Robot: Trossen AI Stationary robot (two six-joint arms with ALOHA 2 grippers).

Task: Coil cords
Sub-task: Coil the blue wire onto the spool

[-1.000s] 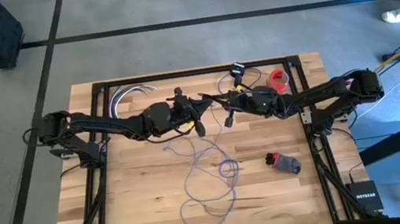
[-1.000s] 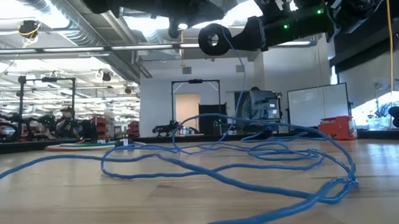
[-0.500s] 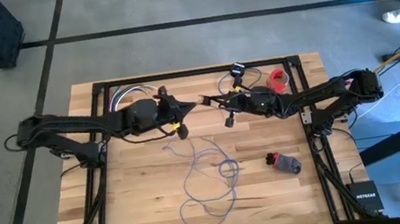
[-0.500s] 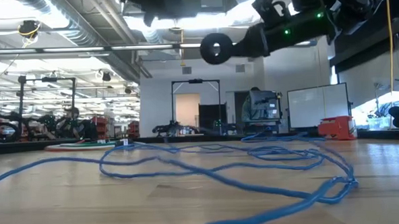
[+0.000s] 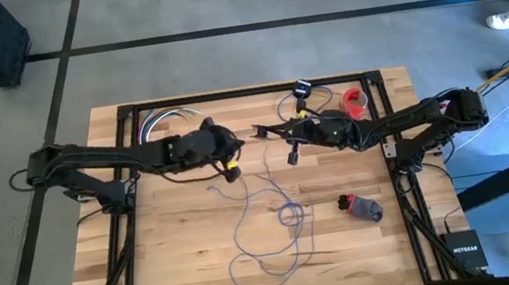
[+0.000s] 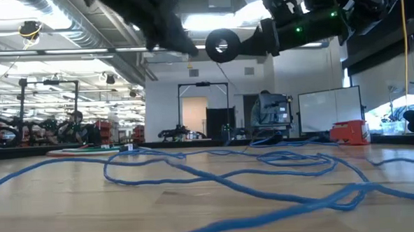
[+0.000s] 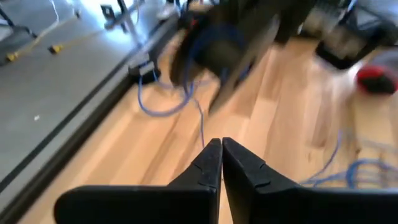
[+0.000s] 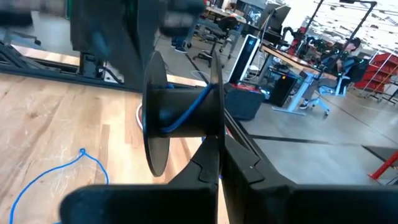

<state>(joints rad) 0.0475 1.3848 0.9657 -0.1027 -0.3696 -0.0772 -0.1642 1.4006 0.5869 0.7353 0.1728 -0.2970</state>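
Cord, thin, bluish-grey (image 5: 265, 224), lies in loose loops on the pale wooden slat table (image 5: 170, 256), mostly at the centre, w/ one strand running up from the loops toward the two grippers. In the low view the same cord (image 6: 216, 173) sprawls across the tabletop in long blue curves, and a thin strand rises from it to a black plastic spool w/ round flanges (image 6: 222, 43) held up off the table.

Right gripper (image 5: 263, 131) reaches in from the right side to the table's back-centre; its fingers are pinched together on the spool (image 8: 180, 115), gripping one flange at its edge. A single turn of blue cord shows on the spool's core in the right wrist view.

Left gripper (image 5: 233, 148) comes in from the left, just beside the spool, fingers (image 7: 208, 165) closed tip to tip. The cord strand passes close by them, not pinched between the tips.

Elsewhere on the table: a red roll (image 5: 355, 100) near the back-right corner, a small grey-and-red object (image 5: 363, 207) right of the loops, and pale and coloured wires (image 5: 162, 119) at the back-left.
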